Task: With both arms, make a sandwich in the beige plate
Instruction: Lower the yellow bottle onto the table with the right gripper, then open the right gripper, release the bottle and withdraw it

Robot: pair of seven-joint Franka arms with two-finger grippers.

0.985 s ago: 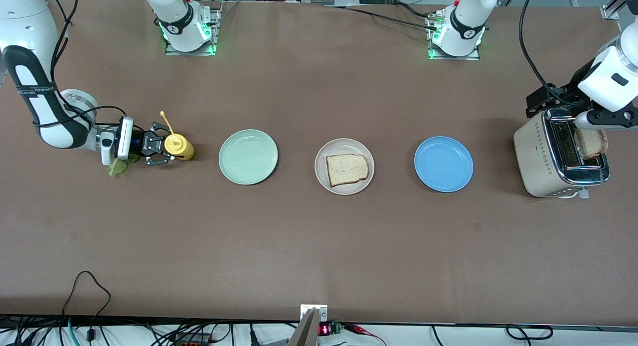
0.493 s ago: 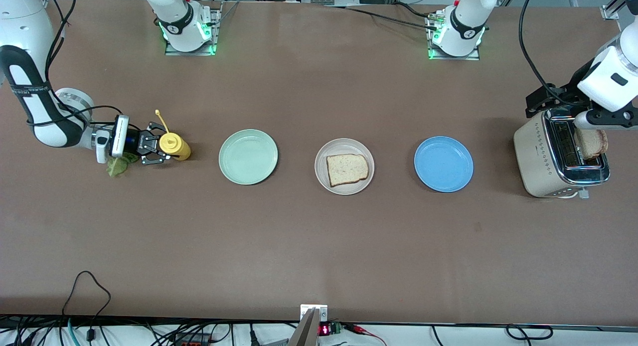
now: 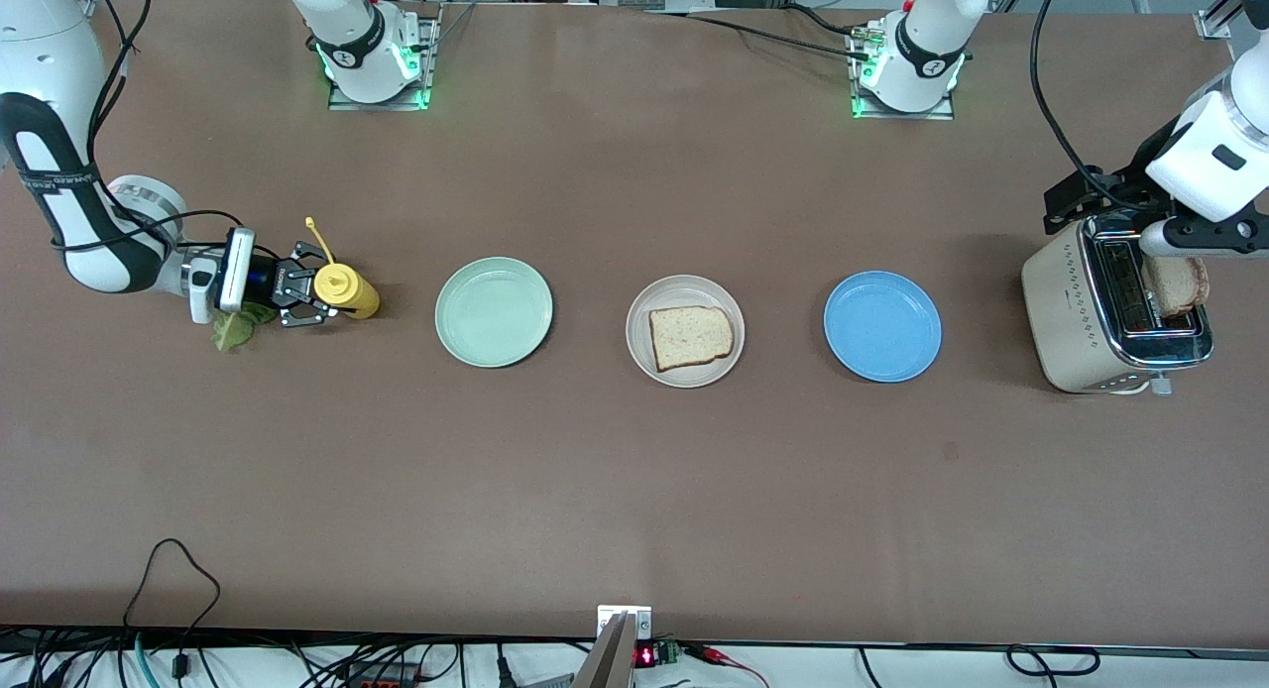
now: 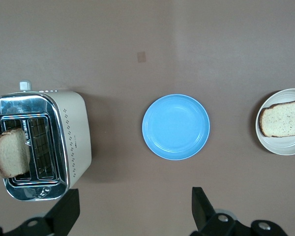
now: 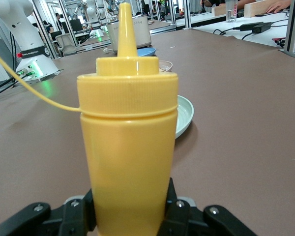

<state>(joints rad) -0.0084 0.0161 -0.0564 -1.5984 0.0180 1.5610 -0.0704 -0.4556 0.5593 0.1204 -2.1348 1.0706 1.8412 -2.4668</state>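
Note:
The beige plate (image 3: 684, 293) at mid-table holds one bread slice (image 3: 691, 336); both also show in the left wrist view, plate (image 4: 285, 146) and slice (image 4: 282, 120). A second slice (image 3: 1177, 284) stands in the toaster (image 3: 1076, 311), and shows in the left wrist view (image 4: 10, 153). A green lettuce leaf (image 3: 233, 328) lies on the table under the right wrist. My right gripper (image 3: 319, 296) is shut on an upright yellow squeeze bottle (image 3: 345, 291), which fills the right wrist view (image 5: 128, 132). My left gripper (image 3: 1091, 194) is open and empty, high beside the toaster (image 4: 64, 142).
A mint-green plate (image 3: 493, 311) lies between the bottle and the beige plate. A blue plate (image 3: 881, 326) lies between the beige plate and the toaster, and shows in the left wrist view (image 4: 176, 127). Cables run along the table edge nearest the front camera.
My right gripper closed on the yellow bottle and drew it a little toward the right arm's end of the table. The left arm has not moved.

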